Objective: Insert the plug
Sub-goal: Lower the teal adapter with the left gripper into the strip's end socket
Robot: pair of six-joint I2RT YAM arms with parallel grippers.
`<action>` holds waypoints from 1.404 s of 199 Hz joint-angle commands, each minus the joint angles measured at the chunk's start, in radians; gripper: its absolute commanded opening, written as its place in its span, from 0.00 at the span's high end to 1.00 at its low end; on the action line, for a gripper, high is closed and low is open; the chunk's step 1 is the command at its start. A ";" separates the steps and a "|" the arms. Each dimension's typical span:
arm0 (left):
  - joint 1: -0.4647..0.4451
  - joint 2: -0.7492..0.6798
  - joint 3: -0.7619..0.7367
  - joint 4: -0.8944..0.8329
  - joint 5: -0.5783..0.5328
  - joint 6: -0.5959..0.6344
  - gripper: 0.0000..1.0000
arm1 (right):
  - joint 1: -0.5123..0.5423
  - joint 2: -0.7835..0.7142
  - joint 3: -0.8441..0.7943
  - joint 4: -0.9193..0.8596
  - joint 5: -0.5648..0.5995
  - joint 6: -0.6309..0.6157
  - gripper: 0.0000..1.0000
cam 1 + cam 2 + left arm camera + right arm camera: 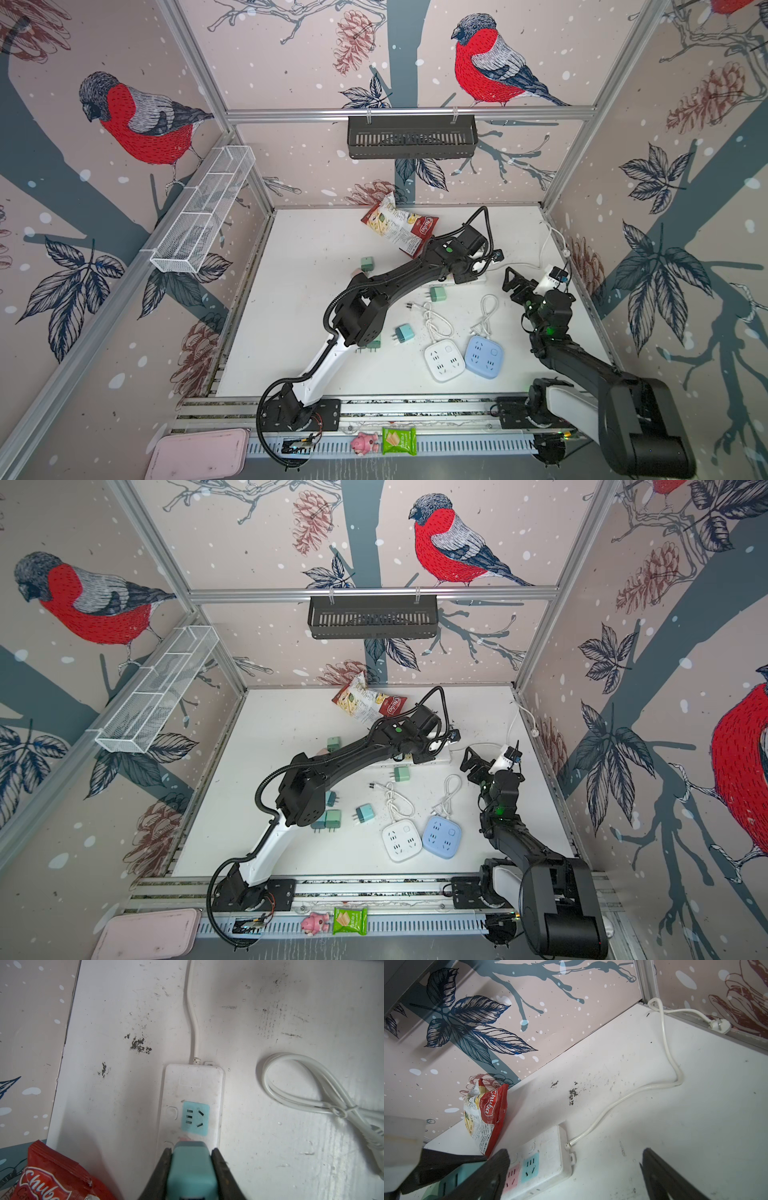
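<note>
- Plug: teal block clamped between left gripper fingers.
- Long axis runs along fingers; front end aimed down at power strip.
- Prongs hidden; seating cannot be told.
- Position: over pink socket, just beside teal socket.
- Left arm: stretched across middle, wrist bent down over strip.
- Right gripper: jaws wide, empty, near strip's cable end.
- Right arm: folded at elbow.

Power strip seen lower centre of frame on desk, cord run toward upper right. Chip bag stood beside it. Tool spread wide.
</note>
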State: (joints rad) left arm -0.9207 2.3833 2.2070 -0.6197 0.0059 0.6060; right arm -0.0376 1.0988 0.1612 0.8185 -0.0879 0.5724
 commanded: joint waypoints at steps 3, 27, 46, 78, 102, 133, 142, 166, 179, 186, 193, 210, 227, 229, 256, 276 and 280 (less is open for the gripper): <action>0.009 0.026 0.039 -0.029 0.041 0.065 1.00 | 0.001 -0.007 -0.006 0.045 0.009 0.003 0.00; 0.010 0.048 0.055 -0.029 0.052 0.088 1.00 | 0.001 -0.002 -0.005 0.045 0.014 0.006 0.00; 0.010 0.068 0.076 -0.028 0.060 0.095 1.00 | 0.001 -0.002 -0.004 0.045 0.014 0.006 0.00; 0.016 0.097 0.107 -0.012 0.090 0.094 1.00 | 0.001 -0.001 -0.004 0.047 0.015 0.007 0.00; 0.017 0.117 0.126 -0.008 0.101 0.094 1.00 | 0.001 0.000 -0.005 0.047 0.016 0.007 0.00; 0.022 0.132 0.136 0.000 0.108 0.094 1.00 | 0.001 0.005 -0.002 0.048 0.016 0.007 0.00; 0.023 0.135 0.137 0.002 0.115 0.094 1.00 | 0.001 0.006 -0.002 0.051 0.016 0.008 0.00; 0.027 0.141 0.139 0.008 0.121 0.095 1.00 | 0.001 0.006 -0.002 0.050 0.016 0.008 0.00; 0.027 0.146 0.139 0.009 0.123 0.095 1.00 | 0.001 0.007 -0.002 0.050 0.015 0.008 0.00; 0.027 0.148 0.139 0.011 0.124 0.097 1.00 | 0.001 0.007 -0.002 0.050 0.015 0.008 0.00; 0.027 0.151 0.139 0.011 0.127 0.099 1.00 | 0.001 0.008 -0.002 0.051 0.016 0.008 0.00; 0.027 0.157 0.140 0.011 0.133 0.098 1.00 | 0.000 0.007 -0.002 0.051 0.014 0.008 0.00; 0.027 0.162 0.140 0.011 0.132 0.099 1.00 | 0.000 0.008 -0.002 0.052 0.014 0.008 0.00; 0.026 0.163 0.141 0.012 0.132 0.099 1.00 | 0.000 0.007 -0.002 0.053 0.014 0.008 0.00; 0.029 0.169 0.144 0.019 0.122 0.097 1.00 | 0.001 0.009 -0.002 0.053 0.014 0.008 0.00; 0.033 0.175 0.148 0.021 0.119 0.094 1.00 | 0.001 0.008 -0.002 0.053 0.014 0.008 0.00; 0.033 0.178 0.149 0.021 0.120 0.094 1.00 | 0.000 0.009 -0.002 0.053 0.014 0.008 0.00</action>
State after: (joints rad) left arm -0.8932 2.5500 2.3447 -0.5980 0.1101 0.6876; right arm -0.0376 1.1065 0.1570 0.8391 -0.0765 0.5762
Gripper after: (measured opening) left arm 0.300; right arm 0.995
